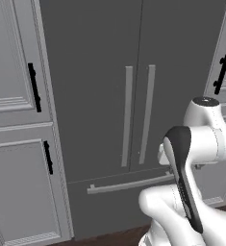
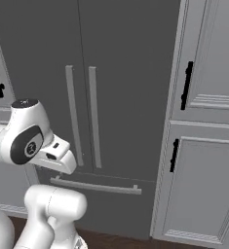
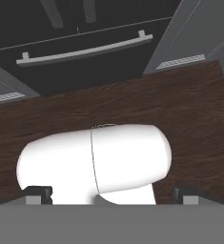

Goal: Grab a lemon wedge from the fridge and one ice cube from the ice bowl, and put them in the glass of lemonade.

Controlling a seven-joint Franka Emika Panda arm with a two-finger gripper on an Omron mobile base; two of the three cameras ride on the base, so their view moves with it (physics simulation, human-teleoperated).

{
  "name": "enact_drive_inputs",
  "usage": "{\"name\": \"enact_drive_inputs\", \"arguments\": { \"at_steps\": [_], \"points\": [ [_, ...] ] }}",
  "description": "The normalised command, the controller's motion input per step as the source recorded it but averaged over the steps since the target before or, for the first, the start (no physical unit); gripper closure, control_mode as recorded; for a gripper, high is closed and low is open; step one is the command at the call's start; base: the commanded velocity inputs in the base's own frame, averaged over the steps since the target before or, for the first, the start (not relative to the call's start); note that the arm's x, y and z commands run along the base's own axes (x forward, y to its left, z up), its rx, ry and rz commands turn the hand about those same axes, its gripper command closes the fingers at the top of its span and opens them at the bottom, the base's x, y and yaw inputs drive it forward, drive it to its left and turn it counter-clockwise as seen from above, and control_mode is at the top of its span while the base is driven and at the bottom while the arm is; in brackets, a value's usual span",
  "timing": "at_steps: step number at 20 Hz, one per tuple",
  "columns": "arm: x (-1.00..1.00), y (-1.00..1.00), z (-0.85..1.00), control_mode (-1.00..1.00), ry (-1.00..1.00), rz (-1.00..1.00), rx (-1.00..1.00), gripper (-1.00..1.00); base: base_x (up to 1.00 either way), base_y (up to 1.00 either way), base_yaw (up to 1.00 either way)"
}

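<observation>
We face the fridge [image 1: 90, 86], a tall dark grey appliance whose two doors are both shut, the seam between them running straight down the middle. Its pair of long light grey bar handles [image 1: 137, 115] stand upright just either side of that seam, at about 10 o'clock from our arm in the left base view. Below them the lower drawer [image 1: 109, 202] is shut too, its horizontal bar [image 1: 129, 184] lying across it.

In the right base view the same doors sit at 12 to 1 o'clock from the arm's elbow, and the drawer's bar is at 3 o'clock from the arm's white shoulder link. Paler grey panelled cabinets [image 2: 203, 146] with black handles [image 2: 186, 85] flank the fridge at 3 o'clock; more of them [image 1: 18, 120] stand at 9 o'clock in the left base view.

In the hand view we look down at the dark wood floor [image 3: 189, 109], with the drawer's bar at 12 o'clock. Our gripper [image 3: 111, 196] has its two dark fingertips [image 3: 37, 194] far apart at 7 and 5 o'clock, spread wide with nothing between them
</observation>
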Motion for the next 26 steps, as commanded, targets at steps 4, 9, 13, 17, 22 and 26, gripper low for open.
{"name": "enact_drive_inputs", "arguments": {
  "at_steps": [4, 9, 13, 17, 22, 26],
  "points": [
    [0.0, 0.0, 0.0, 1.0, 0.0, 0.0, 0.0, -1.0, -0.53, 0.12, 0.0],
    [0.0, 0.0, 0.0, 1.0, 0.0, 0.0, 0.0, -1.0, -0.1, 0.02, 0.08],
    [0.0, 0.0, 0.0, 1.0, 0.0, 0.0, 0.0, -1.0, 0.09, 0.11, 0.23],
    [0.0, 0.0, 0.0, 1.0, 0.0, 0.0, 0.0, -1.0, 0.12, 0.01, 0.25],
    [0.0, 0.0, 0.0, 1.0, 0.0, 0.0, 0.0, -1.0, 0.0, -0.11, 0.11],
    [0.0, 0.0, 0.0, 1.0, 0.0, 0.0, 0.0, -1.0, -0.12, -0.02, 0.0]
  ]
}}
